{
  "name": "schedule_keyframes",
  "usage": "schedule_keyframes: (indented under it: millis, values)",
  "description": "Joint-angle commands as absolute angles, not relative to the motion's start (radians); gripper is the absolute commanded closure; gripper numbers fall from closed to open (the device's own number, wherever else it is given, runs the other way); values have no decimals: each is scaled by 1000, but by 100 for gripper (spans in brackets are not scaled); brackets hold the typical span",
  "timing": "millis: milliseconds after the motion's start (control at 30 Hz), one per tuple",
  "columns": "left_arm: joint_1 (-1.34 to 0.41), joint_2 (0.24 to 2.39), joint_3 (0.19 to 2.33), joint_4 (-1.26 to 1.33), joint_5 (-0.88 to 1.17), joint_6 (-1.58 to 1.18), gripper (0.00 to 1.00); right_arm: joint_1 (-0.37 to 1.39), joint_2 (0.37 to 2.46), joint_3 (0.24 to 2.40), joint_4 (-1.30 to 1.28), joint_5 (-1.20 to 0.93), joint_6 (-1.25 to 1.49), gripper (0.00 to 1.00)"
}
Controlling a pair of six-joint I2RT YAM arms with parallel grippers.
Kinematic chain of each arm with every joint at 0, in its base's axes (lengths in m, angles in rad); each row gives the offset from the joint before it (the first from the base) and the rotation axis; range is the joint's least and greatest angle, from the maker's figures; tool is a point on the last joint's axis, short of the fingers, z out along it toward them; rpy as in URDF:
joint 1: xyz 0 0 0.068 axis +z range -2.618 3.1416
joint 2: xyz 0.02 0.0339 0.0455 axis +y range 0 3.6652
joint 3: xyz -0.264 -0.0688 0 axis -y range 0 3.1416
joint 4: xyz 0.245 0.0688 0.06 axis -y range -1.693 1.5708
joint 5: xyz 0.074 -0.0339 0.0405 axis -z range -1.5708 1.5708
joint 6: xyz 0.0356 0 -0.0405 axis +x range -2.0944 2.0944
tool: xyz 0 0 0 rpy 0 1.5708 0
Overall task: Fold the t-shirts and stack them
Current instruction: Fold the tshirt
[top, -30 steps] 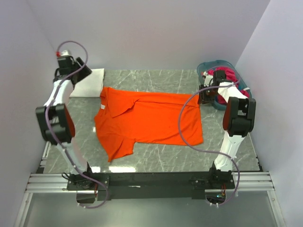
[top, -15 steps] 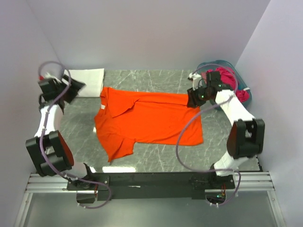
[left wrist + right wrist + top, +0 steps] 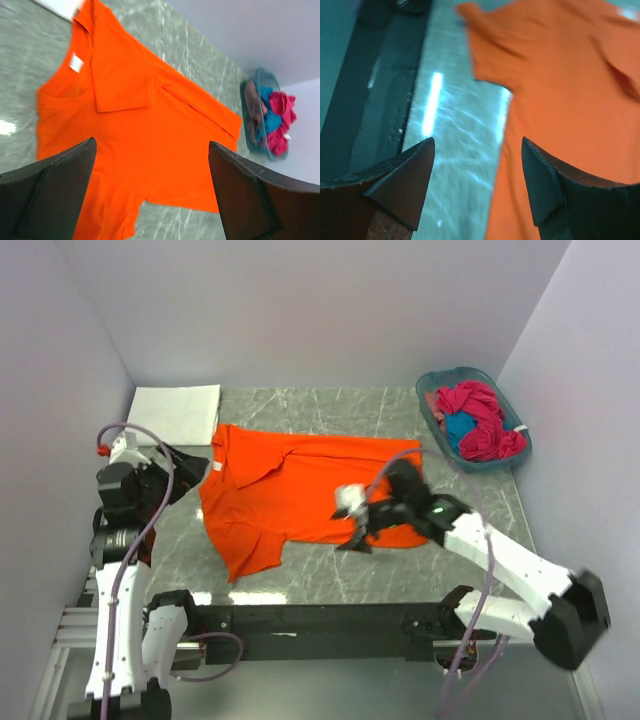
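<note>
We saw the orange t-shirt (image 3: 310,495) spread flat mid-table, collar toward the left edge, one sleeve pointing at the near edge, its far side folded over in a narrow strip. Our left gripper (image 3: 188,472) sat by the left edge beside the collar, arm reared upright, fingers (image 3: 55,190) wide apart and empty. Our right gripper (image 3: 358,530) reached in high from the near right corner over the shirt's near hem, fingers (image 3: 402,182) parted, holding nothing. A magenta shirt (image 3: 480,415) and a blue shirt (image 3: 460,428) filled the teal basket (image 3: 440,374) at the far right corner. A folded white shirt (image 3: 178,412) lay at the far left corner.

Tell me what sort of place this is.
Probably a robot lab test cell: plain walls box in a stone-look table, two robot arms are bolted to a black rail at its edge, and an orange t-shirt lies spread out near a basket of clothes.
</note>
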State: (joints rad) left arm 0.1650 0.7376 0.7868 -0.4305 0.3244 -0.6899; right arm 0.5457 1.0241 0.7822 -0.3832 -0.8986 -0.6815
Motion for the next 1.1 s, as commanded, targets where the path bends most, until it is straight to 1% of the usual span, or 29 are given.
schedule_keyframes:
  millis: [0, 33, 67, 100, 133, 167, 233, 267, 400, 467, 667, 800, 900, 1000, 1033, 1067]
  values:
    - [172, 675, 801, -514, 180, -692, 1, 831, 1127, 828, -306, -704, -755, 24]
    - [172, 663, 804, -521, 149, -692, 0, 913, 1152, 830, -282, -618, -770, 24]
    - [170, 638, 811, -535, 129, -693, 1, 1027, 1228, 856, -264, -554, -775, 24]
    - [172, 623, 815, -555, 105, -695, 0, 1075, 1274, 882, -237, -452, -767, 24]
    - [172, 605, 819, -569, 83, -695, 1, 1106, 1325, 914, -233, -421, -741, 28]
    - [172, 563, 824, -578, 54, -695, 0, 1153, 1426, 989, -235, -398, -726, 30]
    - [172, 520, 827, -598, 48, -687, 0, 1181, 1515, 1055, -221, -307, -680, 34]
    - [173, 481, 831, -607, 41, -686, 1, 1205, 1592, 1105, -213, -284, -673, 35]
    - [172, 396, 848, -656, 37, -666, 1, 1241, 1739, 1204, -213, -227, -658, 39]
    - [172, 359, 853, -687, 38, -667, 1, 1249, 1793, 1232, -213, -203, -650, 39]
    - [167, 305, 870, -733, 25, -675, 1, 1252, 1896, 1284, -222, -186, -644, 39]
    - [163, 299, 880, -736, 51, -698, 0, 1250, 1940, 1295, -229, -183, -632, 39]
    - [164, 293, 894, -750, 46, -706, 1, 1249, 1963, 1296, -235, -183, -632, 41]
    - [161, 291, 911, -762, 31, -704, 1, 1244, 1993, 1302, -247, -184, -627, 47]
    - [160, 291, 913, -768, 32, -707, 0, 1240, 2000, 1307, -256, -198, -623, 53]
    - [158, 293, 910, -770, 37, -712, 1, 1233, 2014, 1319, -267, -207, -620, 57]
